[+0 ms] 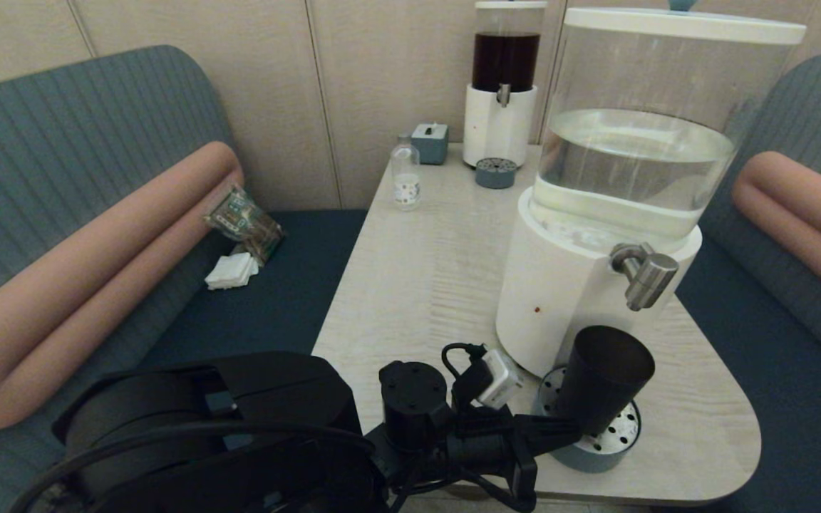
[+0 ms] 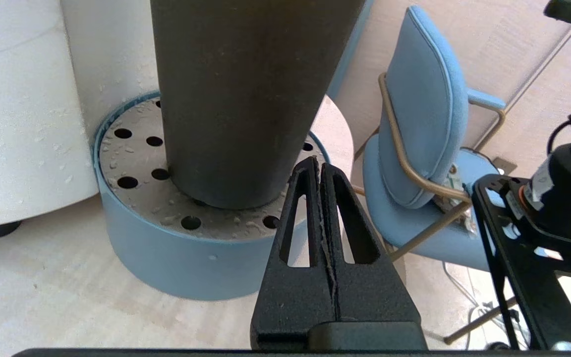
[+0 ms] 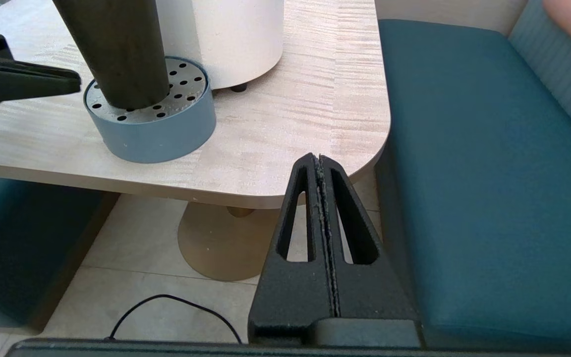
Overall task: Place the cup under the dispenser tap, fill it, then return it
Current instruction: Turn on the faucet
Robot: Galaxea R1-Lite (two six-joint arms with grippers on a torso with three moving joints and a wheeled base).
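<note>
The black tapered cup stands upright on the blue perforated drip tray, below the brushed-steel dispenser tap of the large white dispenser. My left gripper is shut on nothing, its tips close beside the cup's lower part. In the left wrist view the cup rises just past the gripper on the wet tray. My right gripper is shut and empty, low beside the table's near right corner; from there the cup and tray show.
A smaller dispenser with dark liquid, a clear labelled bottle, a grey box and a small tray stand at the table's far end. Sofas flank the table; packets lie on the left seat. A blue chair is nearby.
</note>
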